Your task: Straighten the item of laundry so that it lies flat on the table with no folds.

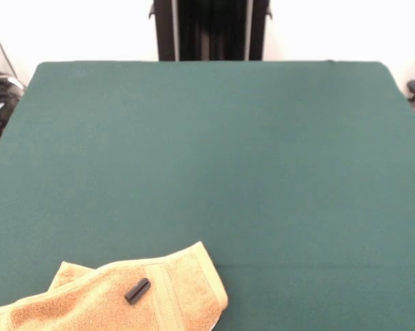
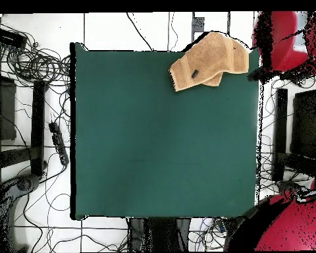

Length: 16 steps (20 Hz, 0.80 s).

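Note:
The item of laundry (image 1: pixel 90 303), a golden-orange towel, lies crumpled at the near left corner of the table (image 1: pixel 214 158) in the front view. Its ribbed band faces up, one corner is folded over, and its lower part runs out of the picture. From overhead the towel (image 2: pixel 213 56) sits at the top right corner of the green table (image 2: pixel 160 145), reaching past the table's edge, with a flap doubled beneath it. A small black cylinder (image 1: pixel 137 290) rests on the towel (image 2: pixel 194 73). Neither view shows the gripper.
Red arm parts (image 2: pixel 282 39) bulk at the right side of the overhead view, above and below (image 2: pixel 286 224). Cables and a power strip (image 2: pixel 57 141) lie on the floor left of the table. Dark equipment stands on both sides.

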Available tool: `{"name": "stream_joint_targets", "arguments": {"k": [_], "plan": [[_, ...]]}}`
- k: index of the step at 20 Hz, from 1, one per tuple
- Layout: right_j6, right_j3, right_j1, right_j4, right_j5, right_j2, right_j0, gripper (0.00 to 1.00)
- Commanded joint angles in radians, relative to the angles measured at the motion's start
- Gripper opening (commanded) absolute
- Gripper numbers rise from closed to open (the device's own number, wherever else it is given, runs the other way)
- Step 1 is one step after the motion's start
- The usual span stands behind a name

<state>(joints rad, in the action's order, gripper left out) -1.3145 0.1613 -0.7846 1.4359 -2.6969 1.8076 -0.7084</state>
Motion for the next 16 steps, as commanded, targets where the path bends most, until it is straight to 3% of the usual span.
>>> {"name": "stream_joint_targets", "arguments": {"k": [1,16], "plan": [[0.363,-0.029,0.042,0.151,-0.096,0.168,0.015,0.0],[0.379,-0.024,0.062,0.218,-0.097,0.231,-0.007,0.0]]}}
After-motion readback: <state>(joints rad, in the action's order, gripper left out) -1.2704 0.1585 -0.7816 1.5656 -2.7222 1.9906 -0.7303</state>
